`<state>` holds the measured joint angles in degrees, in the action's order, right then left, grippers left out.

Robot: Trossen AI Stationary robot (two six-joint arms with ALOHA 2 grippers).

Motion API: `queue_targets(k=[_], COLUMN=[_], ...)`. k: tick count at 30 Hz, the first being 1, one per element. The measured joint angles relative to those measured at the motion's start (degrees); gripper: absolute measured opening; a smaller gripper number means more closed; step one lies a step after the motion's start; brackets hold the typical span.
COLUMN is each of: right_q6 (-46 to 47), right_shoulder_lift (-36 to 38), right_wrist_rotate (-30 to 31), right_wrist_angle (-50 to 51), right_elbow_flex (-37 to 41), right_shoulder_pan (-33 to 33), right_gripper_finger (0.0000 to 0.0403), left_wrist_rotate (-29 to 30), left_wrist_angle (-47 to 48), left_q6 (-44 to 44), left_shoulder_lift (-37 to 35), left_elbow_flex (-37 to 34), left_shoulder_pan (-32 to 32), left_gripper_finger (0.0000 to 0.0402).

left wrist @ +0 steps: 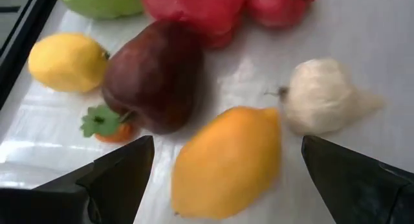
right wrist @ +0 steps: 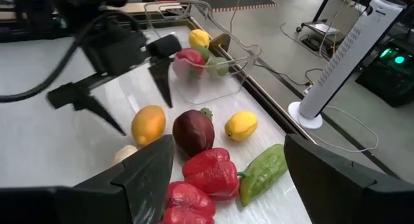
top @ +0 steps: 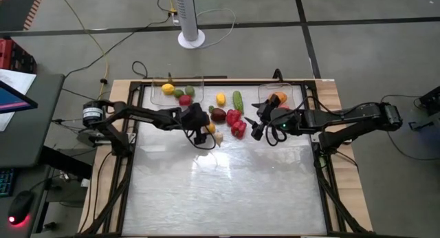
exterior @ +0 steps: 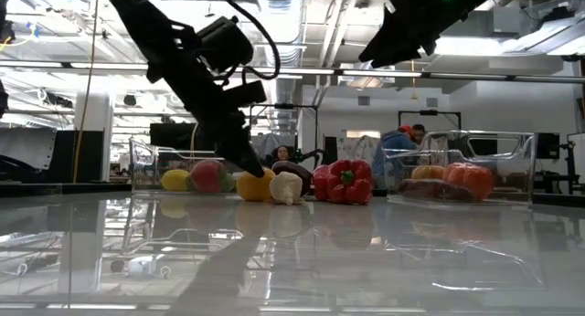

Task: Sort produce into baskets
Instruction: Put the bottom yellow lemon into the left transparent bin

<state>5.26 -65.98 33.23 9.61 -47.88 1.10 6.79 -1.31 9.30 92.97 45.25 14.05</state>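
Observation:
Loose produce lies at the table's far middle: an orange-yellow mango (left wrist: 226,160), a dark purple fruit (left wrist: 154,75), a lemon (left wrist: 67,62), a white garlic (left wrist: 318,96), two red peppers (top: 236,122) and a green cucumber (top: 238,100). My left gripper (top: 205,133) is open and low, with one finger on each side of the mango (exterior: 254,184); I see no touch. My right gripper (top: 259,126) is open and empty, raised above the red peppers (right wrist: 210,172). The left basket (top: 174,99) holds yellow, green and red pieces. The right basket (top: 300,93) holds orange and red pieces.
A small orange piece with a green leaf top (left wrist: 107,125) lies against the dark purple fruit. The two clear baskets stand at the table's far edge, left (exterior: 146,161) and right (exterior: 512,165). The near half of the table (top: 227,190) is bare. People sit in the room beyond.

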Motion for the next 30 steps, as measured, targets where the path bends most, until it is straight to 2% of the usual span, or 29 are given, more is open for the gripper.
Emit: queue_targets(k=[3,7,13,19,26,28,30], right_q6=[-0.6,-0.7,-0.8,-0.8,-0.8,-0.8,-0.8], right_shoulder_lift=[0.0,0.0,0.0,0.0,0.0,0.0,0.0], right_wrist_rotate=[-0.2,-0.2,-0.2,-0.2,-0.2,-0.2,-0.2], right_wrist_angle=[-0.3,-0.5,-0.4,0.0,0.4,0.4,0.0], right_elbow_flex=[0.0,0.0,0.0,0.0,0.0,0.0,0.0], right_shoulder_pan=[0.0,0.0,0.0,0.0,0.0,0.0,0.0], right_gripper_finger=[0.0319,0.0319,0.0319,0.0319,0.0319,0.0319,0.0319], left_wrist_rotate=[-0.8,-3.3,-1.9,1.0,2.1,6.1,14.4], left_wrist_angle=[0.4,1.1,0.8,2.1,10.8,10.9,10.4], left_q6=[0.2,0.9,2.6,3.6,3.6,3.9,4.4], left_shoulder_lift=[0.0,1.7,4.7,3.4,-7.1,-11.6,-15.7], left_elbow_flex=[0.0,-0.1,-0.1,0.0,3.9,4.5,4.5], left_shoulder_pan=[0.9,1.0,0.5,-0.7,-2.1,-2.2,-1.2], left_gripper_finger=[0.0372,0.034,0.0272,0.0191,0.0186,0.0196,0.0206])
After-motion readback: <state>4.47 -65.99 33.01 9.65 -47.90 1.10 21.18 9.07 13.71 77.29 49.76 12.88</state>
